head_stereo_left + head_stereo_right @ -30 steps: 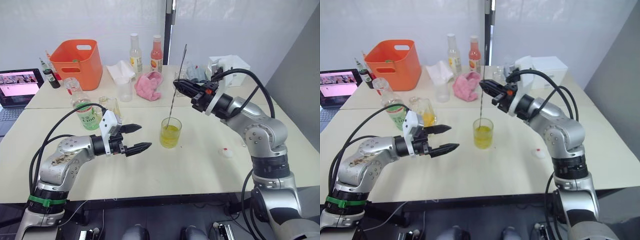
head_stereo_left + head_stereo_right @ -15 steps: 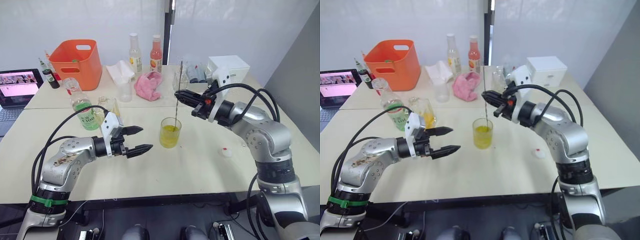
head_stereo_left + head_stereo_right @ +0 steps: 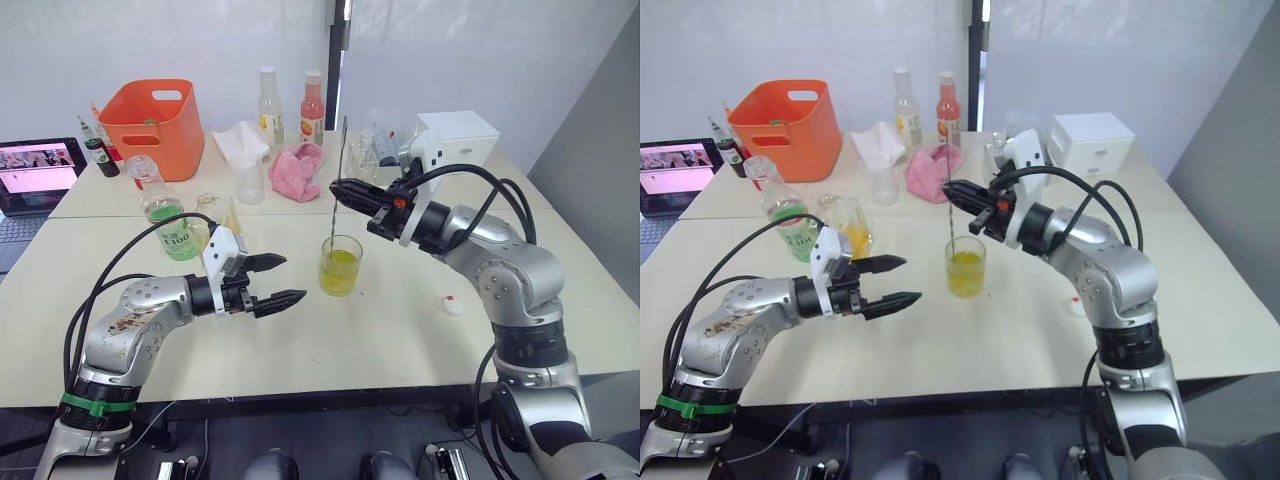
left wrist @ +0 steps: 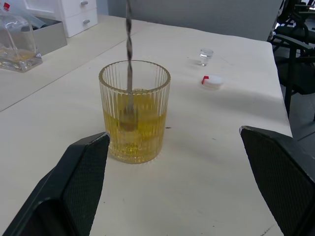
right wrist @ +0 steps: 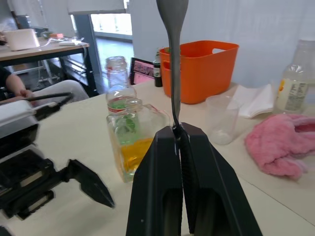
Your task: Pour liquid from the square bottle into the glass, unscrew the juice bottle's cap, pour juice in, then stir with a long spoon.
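Right hand (image 3: 340, 188) pinches the long spoon (image 3: 335, 205), its bowl in the glass (image 3: 340, 265). Left hand (image 3: 282, 280) spread, empty, beside the glass.

You have two silver-grey metal arms built of rounded joint housings. Thick black cables loop from each forearm back toward the upper arm. Your left arm's housing looks scuffed and carries a green band near its base. Each wrist ends in a white block. Your left gripper (image 3: 278, 281) and right gripper (image 3: 338, 189) both have two black, tapered fingers (image 4: 81, 183); a small red-orange mark sits beside the right one.
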Motion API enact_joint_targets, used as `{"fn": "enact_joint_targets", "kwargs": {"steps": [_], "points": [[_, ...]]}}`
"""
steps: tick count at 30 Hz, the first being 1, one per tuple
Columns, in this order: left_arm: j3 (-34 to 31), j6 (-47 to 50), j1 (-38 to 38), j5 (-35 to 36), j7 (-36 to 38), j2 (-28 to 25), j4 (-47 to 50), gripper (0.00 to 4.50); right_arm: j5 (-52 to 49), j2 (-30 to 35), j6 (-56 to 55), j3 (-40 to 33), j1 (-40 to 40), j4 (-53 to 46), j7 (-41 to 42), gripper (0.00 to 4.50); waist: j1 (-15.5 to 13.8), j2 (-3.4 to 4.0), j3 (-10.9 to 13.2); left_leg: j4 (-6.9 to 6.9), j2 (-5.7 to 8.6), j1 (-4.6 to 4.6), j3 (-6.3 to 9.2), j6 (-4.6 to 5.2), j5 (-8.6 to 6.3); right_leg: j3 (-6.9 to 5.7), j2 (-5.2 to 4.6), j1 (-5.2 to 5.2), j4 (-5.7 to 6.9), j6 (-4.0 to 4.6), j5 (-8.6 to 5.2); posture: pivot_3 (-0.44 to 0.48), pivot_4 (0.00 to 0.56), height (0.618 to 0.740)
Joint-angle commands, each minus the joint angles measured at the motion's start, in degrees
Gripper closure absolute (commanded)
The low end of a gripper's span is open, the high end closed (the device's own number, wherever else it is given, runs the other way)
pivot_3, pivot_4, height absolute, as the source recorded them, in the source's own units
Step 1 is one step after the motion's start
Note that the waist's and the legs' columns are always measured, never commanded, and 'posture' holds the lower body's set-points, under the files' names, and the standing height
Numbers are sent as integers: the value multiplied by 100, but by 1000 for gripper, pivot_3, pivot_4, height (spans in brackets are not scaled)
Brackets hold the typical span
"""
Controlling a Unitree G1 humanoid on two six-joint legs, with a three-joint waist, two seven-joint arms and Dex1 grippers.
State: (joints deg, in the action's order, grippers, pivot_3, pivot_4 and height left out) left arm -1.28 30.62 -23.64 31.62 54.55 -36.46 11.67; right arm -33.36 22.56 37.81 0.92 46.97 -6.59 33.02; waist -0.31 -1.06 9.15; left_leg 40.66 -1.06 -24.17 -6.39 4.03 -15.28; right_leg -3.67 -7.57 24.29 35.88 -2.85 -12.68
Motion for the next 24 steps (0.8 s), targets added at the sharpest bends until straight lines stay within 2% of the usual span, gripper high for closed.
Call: {"fn": "enact_joint_targets", "kwargs": {"steps": [1,7,14,24], "points": [[-74,31,20,85,-25,-7,248,36,174,16,-396,-262,172,140,27,4500,4,0,0,0,0,0,0,0,0,0,0,0,0,0,0,0,150,740],[-71,110,13,104,-50,14,310,36,351,216,-309,-264,177,174,79,4500,9,0,0,0,-1,0,0,-3,2,0,0,0,0,0,0,0,150,740],[-79,145,31,110,-39,27,333,36,-5,470,332,-276,-12,-556,244,4500,11,0,0,0,-2,0,1,-3,2,0,0,0,0,0,0,0,150,740],[-92,180,44,108,-41,43,369,36,-389,285,847,-257,-30,-1100,127,4500,21,0,0,0,-2,1,2,-3,1,0,1,0,1,0,0,0,150,740]]}}
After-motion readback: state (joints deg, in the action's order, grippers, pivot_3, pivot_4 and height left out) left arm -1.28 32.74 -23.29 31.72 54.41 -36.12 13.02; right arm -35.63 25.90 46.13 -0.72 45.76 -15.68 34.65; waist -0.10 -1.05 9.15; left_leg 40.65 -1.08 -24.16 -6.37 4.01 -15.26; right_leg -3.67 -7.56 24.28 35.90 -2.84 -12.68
